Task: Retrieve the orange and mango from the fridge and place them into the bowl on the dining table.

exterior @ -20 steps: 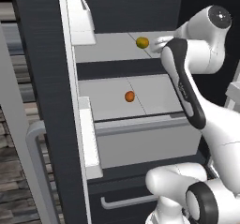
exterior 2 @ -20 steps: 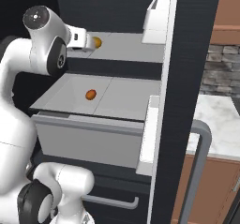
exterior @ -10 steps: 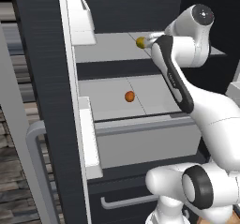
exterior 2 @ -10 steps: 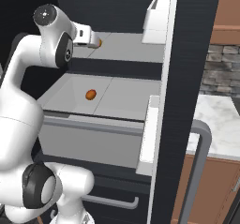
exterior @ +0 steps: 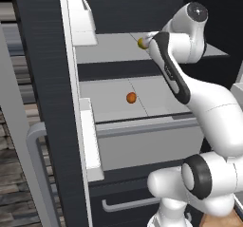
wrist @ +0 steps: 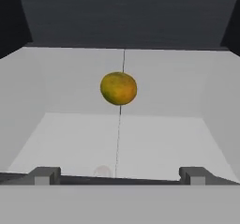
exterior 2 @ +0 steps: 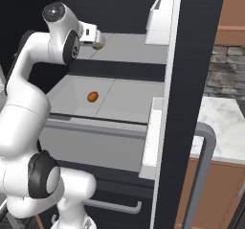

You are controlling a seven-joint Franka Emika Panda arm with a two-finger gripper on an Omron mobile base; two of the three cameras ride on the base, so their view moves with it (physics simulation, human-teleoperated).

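while the fridge (exterior: 42,79) stands open, the arm reaches to its upper shelf (exterior 2: 129,48), so the step in hand is, i judge, the approach to the mango (wrist: 118,88), the 1st of the 2 fruits. the mango lies on this upper shelf, straight ahead of the gripper (wrist: 117,174) in the hand view, near but apart from it. the jaws are spread wide and pinch nothing. the orange (exterior: 131,98) rests on the lower shelf (exterior: 118,100), well apart from the arm. no fruit is taken out yet.

the next move calls, i think, for going forward along the shelf until the mango sits between the jaws, then closing on it. the fruit is oval and smooth, so it may roll away if 1 jaw touches it first.
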